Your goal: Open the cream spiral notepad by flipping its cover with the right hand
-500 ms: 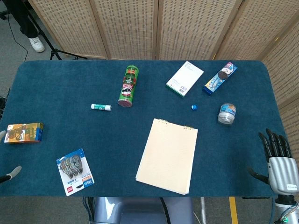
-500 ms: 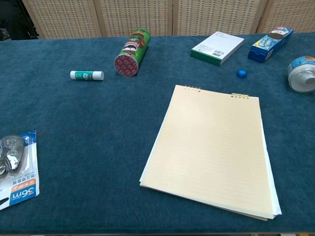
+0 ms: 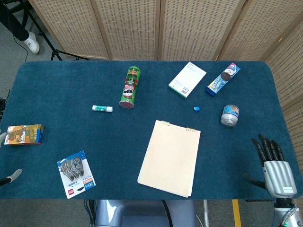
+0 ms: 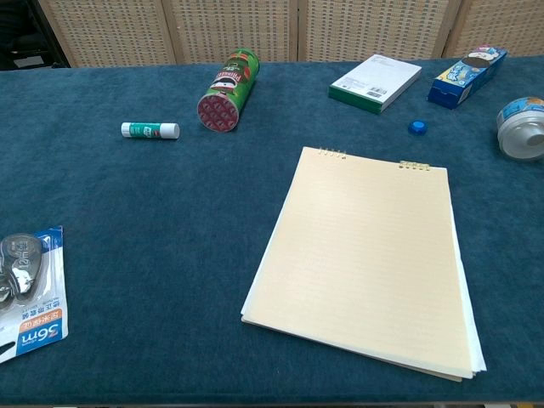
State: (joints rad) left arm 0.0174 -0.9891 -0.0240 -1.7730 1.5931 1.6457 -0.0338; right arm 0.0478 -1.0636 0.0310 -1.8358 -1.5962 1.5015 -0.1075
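The cream spiral notepad (image 3: 170,157) lies flat and closed near the table's front edge, its gold spiral binding at the far side; the chest view shows the notepad (image 4: 367,255) filling the centre right. My right hand (image 3: 273,167) hovers at the front right corner of the table, fingers spread and pointing away from me, holding nothing, well to the right of the notepad. Of my left hand only two grey fingertips show at the left edge of the head view. Neither hand appears in the chest view.
A green chip can (image 3: 130,87) lies on its side at the back, with a glue stick (image 3: 102,109) to its left. A white box (image 3: 187,80), cookie pack (image 3: 223,79), blue cap (image 3: 197,109) and clear jar (image 3: 229,115) sit back right. A correction-tape pack (image 3: 75,174) and small box (image 3: 24,135) lie left.
My right hand has shifted a little to the left and inward over the table's front right corner. The notepad has not moved.
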